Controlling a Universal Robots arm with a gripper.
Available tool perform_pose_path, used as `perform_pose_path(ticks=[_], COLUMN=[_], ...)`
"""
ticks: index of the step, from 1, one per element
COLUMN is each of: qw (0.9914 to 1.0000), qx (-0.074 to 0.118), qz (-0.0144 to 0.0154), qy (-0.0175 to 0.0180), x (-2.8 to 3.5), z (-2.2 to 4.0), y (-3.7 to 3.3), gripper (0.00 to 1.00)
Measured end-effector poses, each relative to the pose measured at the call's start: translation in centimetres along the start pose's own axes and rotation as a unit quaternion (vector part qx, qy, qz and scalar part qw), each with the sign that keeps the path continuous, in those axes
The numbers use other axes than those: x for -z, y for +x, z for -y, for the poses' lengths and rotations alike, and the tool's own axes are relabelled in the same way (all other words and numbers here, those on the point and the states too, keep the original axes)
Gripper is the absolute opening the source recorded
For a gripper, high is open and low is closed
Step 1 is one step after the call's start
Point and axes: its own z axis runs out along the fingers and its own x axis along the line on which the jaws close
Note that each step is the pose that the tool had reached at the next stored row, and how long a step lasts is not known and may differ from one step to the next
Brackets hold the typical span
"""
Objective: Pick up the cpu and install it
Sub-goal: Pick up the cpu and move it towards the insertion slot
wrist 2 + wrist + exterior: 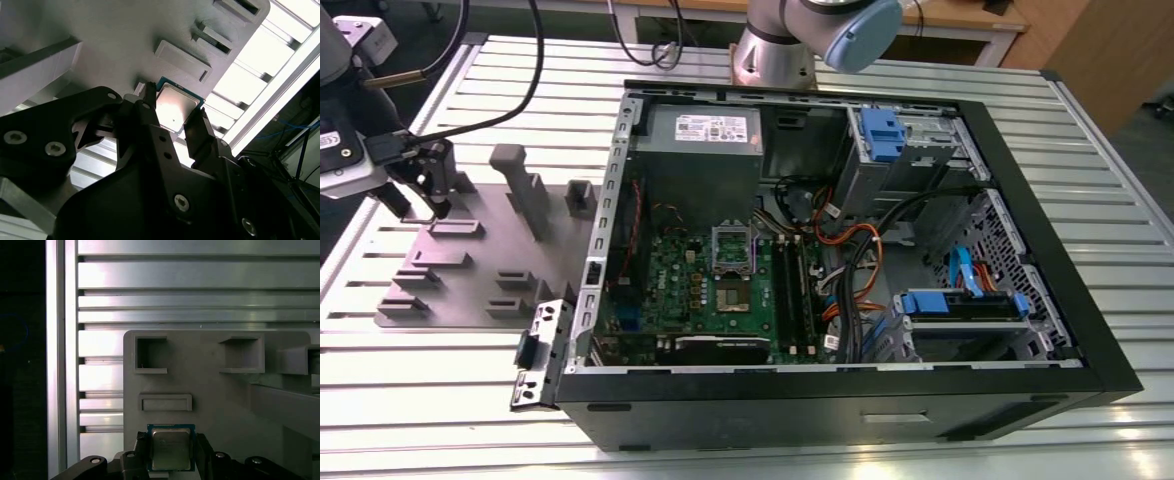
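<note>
Robotics lab or workshop: my arm's base [774,55] stands on a slotted aluminium table [1081,150]. On the table an opened desktop computer case [854,410] lies on its side, beside a grey parts fixture [467,300] under my claw [420,208]. Black cables [538,50] trail across the far end.

surface: ribbed aluminium table [1107,190] | behind: wooden cabinet [1087,50] | light: bright glare on table slats

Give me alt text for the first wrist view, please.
The gripper holds the cpu, a square silver chip, jaws against two opposite edges, at a grey fixture plate with moulded pockets. The plate lies on a ribbed metal table.
</note>
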Motion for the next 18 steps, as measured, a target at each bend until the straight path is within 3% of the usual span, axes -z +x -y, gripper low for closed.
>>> perform_pose_path(ticks=[18], qw=[1.0], qx=[0.0], qz=[0.0], qy=[0.0], x=[0.49], z=[-0.01], y=[-0.01], gripper=[0.47])
